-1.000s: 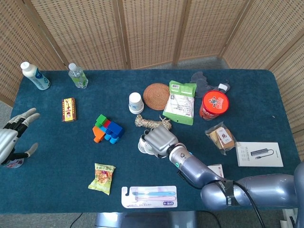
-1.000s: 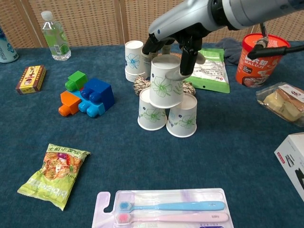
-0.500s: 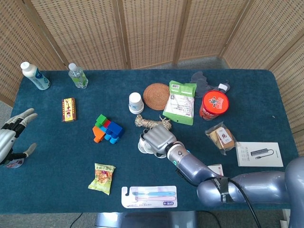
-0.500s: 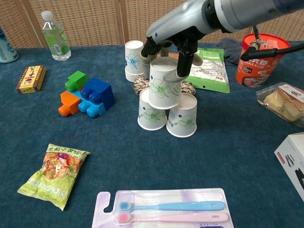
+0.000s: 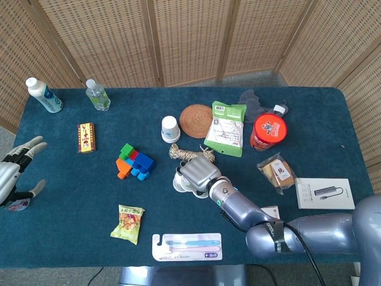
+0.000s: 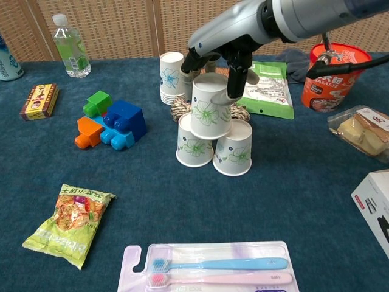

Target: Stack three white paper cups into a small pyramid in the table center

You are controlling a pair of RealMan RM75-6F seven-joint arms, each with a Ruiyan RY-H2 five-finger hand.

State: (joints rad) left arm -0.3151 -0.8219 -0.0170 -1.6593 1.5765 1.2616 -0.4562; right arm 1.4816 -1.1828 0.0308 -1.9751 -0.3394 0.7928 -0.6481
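From the head view, the right robot hand [image 5: 196, 173] covers the cups mid-surface; the left robot hand [image 5: 15, 173] idles open, well apart. Chest view: its fingers grip the upside-down top cup [image 6: 210, 114] straddling two base cups [image 6: 214, 148].

In the head view the right hand [image 5: 198, 173] covered the pyramid, so only slivers of the cups showed at its left and below it. The left hand [image 5: 13, 173] was cut by the frame's left edge, and what lay under it could not be told. In the chest view the white box [image 6: 375, 201] ran off the right edge (its print too small to read), and the toothbrush pack [image 6: 213, 267] off the bottom
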